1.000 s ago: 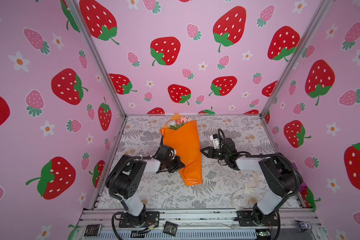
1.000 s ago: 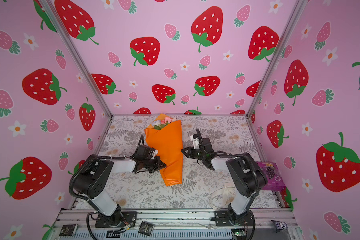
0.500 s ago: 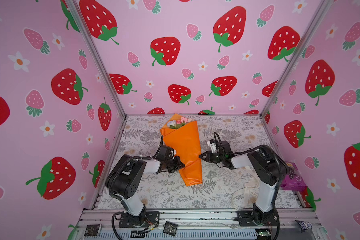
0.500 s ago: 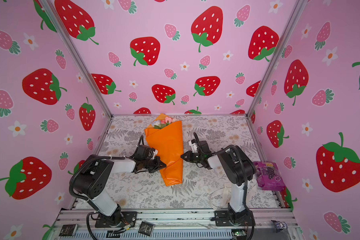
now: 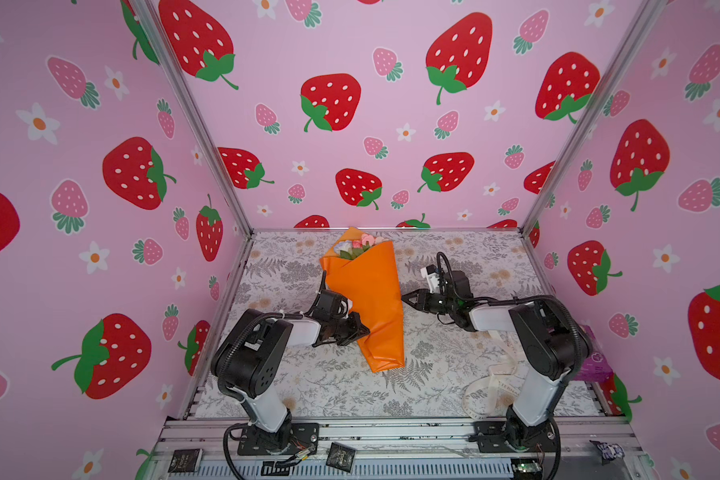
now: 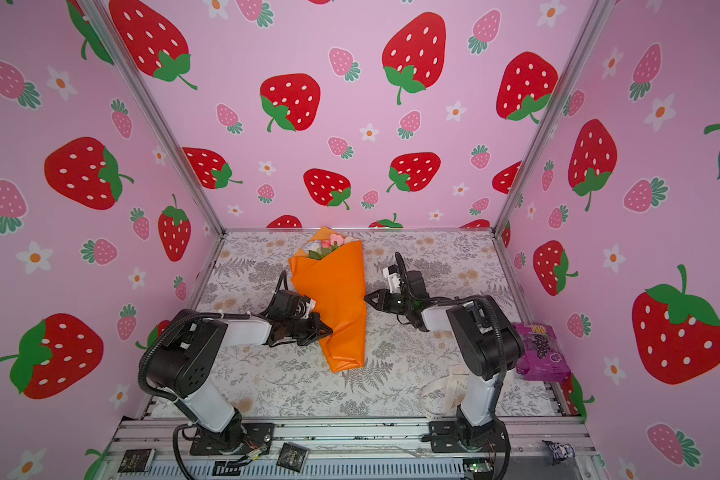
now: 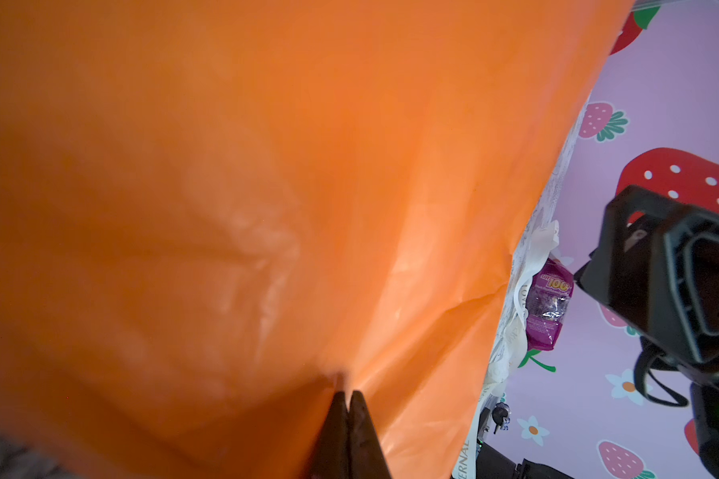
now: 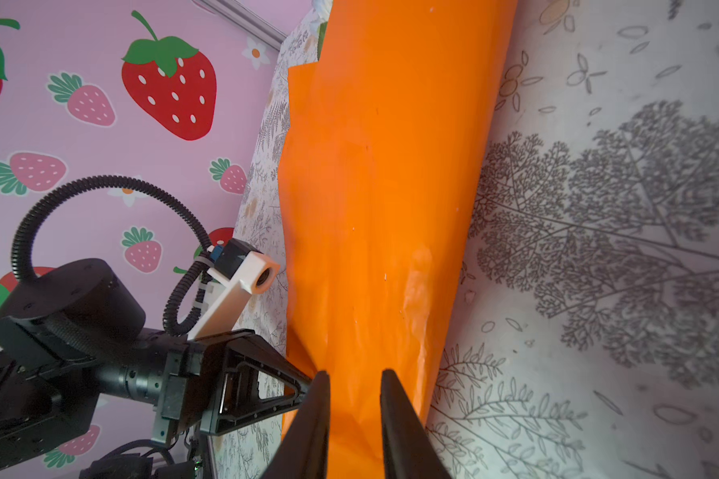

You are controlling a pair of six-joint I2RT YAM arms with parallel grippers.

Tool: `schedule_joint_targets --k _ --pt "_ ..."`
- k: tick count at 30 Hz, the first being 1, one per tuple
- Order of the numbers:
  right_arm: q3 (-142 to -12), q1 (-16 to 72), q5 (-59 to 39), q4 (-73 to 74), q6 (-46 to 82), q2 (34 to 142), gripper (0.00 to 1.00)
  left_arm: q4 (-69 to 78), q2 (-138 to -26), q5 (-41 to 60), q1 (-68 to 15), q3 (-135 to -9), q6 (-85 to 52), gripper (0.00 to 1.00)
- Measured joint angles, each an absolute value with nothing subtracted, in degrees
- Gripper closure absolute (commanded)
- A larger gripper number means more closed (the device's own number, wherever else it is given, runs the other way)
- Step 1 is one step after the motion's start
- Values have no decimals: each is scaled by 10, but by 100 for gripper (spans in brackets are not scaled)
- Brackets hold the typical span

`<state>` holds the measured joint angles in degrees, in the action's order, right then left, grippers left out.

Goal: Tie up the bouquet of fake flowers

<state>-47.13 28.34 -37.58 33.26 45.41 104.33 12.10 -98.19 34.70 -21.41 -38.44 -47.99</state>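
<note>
Arms stretched low and forward, one at each side of the bouquet of fake flowers [image 5: 360,248], which lies mid-table [image 5: 454,357] in its orange cone [image 5: 375,307], blooms toward the back wall [image 5: 391,133].
The left gripper [image 5: 363,330] meets the cone's left edge, jaws closed tip to tip against the paper; whether they catch a fold is unclear. The right gripper [image 5: 405,297] touches the right edge, jaws narrowly apart. Stems are hidden inside; the left wrist view is mostly blurred orange.
</note>
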Motion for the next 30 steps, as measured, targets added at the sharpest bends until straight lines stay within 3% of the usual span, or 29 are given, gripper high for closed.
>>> schedule_joint_targets --k 9,11,19,25,30 --pt "-495 283 -390 321 446 1093 75 121 -982 347 -214 -384 -480 93" --pt "-491 282 -391 319 446 1099 76 121 -982 347 -214 -384 -480 98" --pt "-491 227 -385 293 435 1052 80 122 -983 347 -214 -384 -478 99" --pt "-571 201 -397 294 436 1075 81 129 -988 352 -214 -384 -478 100" --pt "-686 234 -425 299 453 1176 82 128 -988 352 -214 -384 -478 100"
